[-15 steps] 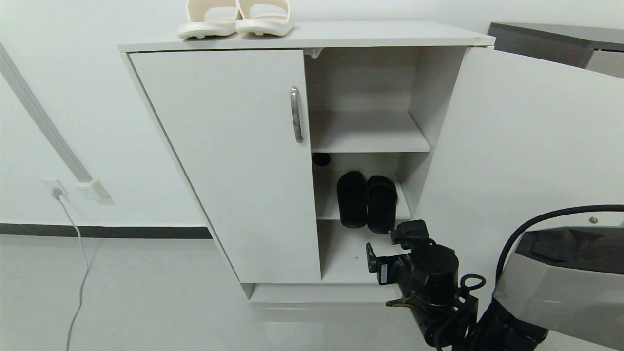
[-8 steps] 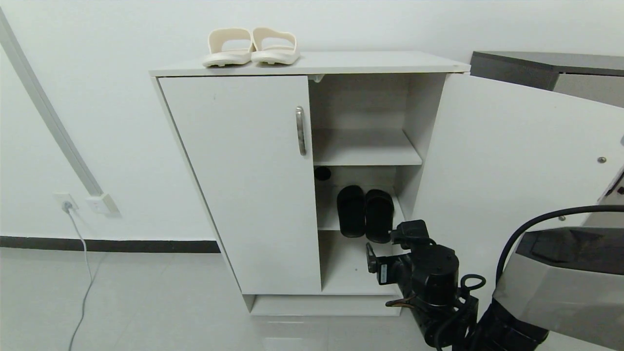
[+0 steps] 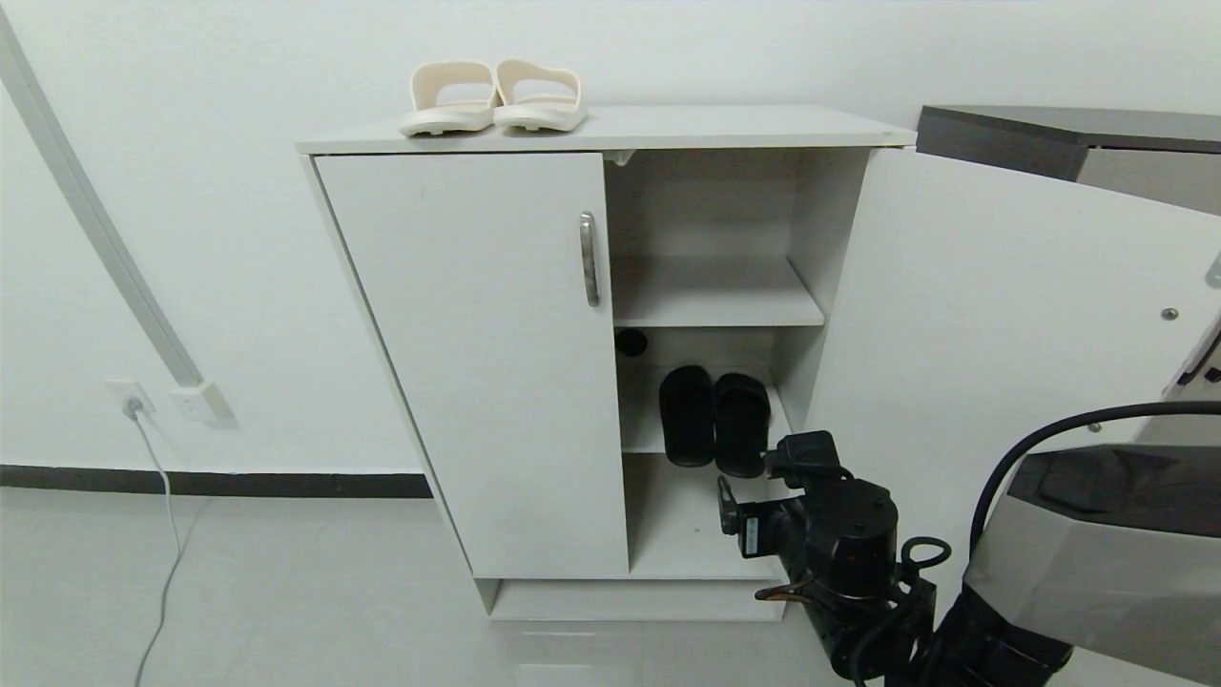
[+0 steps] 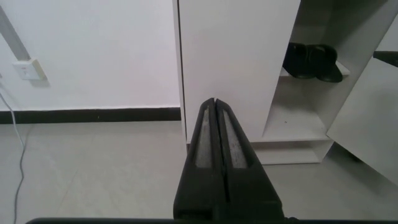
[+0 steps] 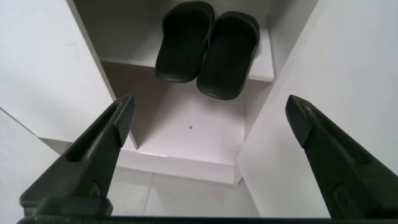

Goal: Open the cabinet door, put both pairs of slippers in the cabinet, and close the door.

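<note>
Plain indoor room, most like a home entryway. A white shoe cabinet (image 3: 496,382) stands against a bare white wall (image 3: 191,191) on pale glossy floor tiles (image 3: 286,592), with a dark skirting strip (image 3: 210,480). On top sit cream slippers (image 3: 491,95); black slippers (image 3: 713,418) lie on a shelf (image 3: 639,425) inside. A wall socket (image 3: 127,398) holds a plugged-in cable (image 3: 162,534).

I find no word, number or sign here that I can read. The white board cabinet (image 3: 477,363), the cream open-toed slippers (image 3: 491,100) on its top and the black slide slippers (image 3: 713,420) on its lower shelf show plain surfaces. On my right arm's black wrist sits a small white sticker (image 3: 747,537); any print on it is too small to make out.
</note>
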Robot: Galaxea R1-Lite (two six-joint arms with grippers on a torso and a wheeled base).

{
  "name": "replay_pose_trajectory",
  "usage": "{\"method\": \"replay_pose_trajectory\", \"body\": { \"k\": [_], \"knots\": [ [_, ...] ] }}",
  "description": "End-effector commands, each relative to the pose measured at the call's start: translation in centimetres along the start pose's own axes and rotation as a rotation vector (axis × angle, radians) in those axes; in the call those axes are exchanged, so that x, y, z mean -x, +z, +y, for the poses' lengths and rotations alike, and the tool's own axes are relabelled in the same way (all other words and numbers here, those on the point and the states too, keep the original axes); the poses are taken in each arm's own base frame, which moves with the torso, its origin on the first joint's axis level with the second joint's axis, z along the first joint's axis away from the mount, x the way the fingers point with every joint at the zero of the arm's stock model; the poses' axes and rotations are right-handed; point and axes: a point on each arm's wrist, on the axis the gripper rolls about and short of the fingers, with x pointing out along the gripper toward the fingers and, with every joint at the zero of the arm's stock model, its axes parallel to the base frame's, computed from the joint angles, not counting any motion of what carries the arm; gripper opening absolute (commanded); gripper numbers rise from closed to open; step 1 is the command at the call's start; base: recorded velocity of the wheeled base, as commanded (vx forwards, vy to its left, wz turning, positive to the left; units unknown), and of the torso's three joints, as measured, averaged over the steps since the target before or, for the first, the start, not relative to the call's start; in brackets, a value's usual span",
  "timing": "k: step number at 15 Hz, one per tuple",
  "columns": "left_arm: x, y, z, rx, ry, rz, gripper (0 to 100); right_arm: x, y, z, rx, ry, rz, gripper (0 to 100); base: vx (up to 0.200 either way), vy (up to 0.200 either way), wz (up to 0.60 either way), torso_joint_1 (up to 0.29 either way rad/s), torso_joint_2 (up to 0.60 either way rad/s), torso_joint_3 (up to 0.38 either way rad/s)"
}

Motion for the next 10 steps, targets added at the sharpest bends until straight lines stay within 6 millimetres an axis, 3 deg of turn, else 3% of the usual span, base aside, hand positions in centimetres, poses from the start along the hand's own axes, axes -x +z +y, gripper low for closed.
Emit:
{"method": "replay_pose_trajectory", "body": {
  "k": [1,3,10],
  "knots": [
    [-0.01,0.00,0.00,0.000,0.001,0.001,0,0.03,-0.26,-0.02,0.006,0.000,0.008,100,0.000,0.000,0.00,0.000,0.00,0.000],
    [-0.01,0.00,0.00,0.000,0.001,0.001,0,0.09,-0.35,-0.07,0.009,-0.001,0.011,100,0.000,0.000,0.00,0.000,0.00,0.000],
    [-0.01,0.00,0.00,0.000,0.001,0.001,0,0.19,-0.35,-0.14,0.009,0.000,0.005,100,0.000,0.200,0.00,0.004,0.00,0.007]
  ]
}}
